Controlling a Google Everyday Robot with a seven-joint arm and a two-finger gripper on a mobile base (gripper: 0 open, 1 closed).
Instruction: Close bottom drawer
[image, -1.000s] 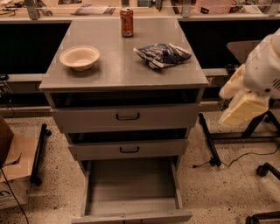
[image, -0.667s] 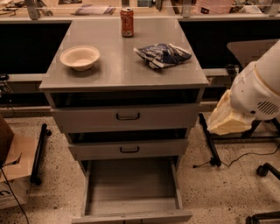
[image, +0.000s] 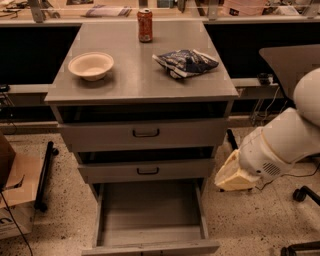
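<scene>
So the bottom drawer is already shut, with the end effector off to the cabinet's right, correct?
No: the camera view shows the bottom drawer pulled out, not shut. The end effector is indeed off to the cabinet's right.

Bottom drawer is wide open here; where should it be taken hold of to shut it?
The front panel, mid-width, approached from the front and pushed toward the cabinet: the bottom drawer is pulled out fully and that panel faces outward. The tool hangs right of it, level with the middle drawer.
</scene>
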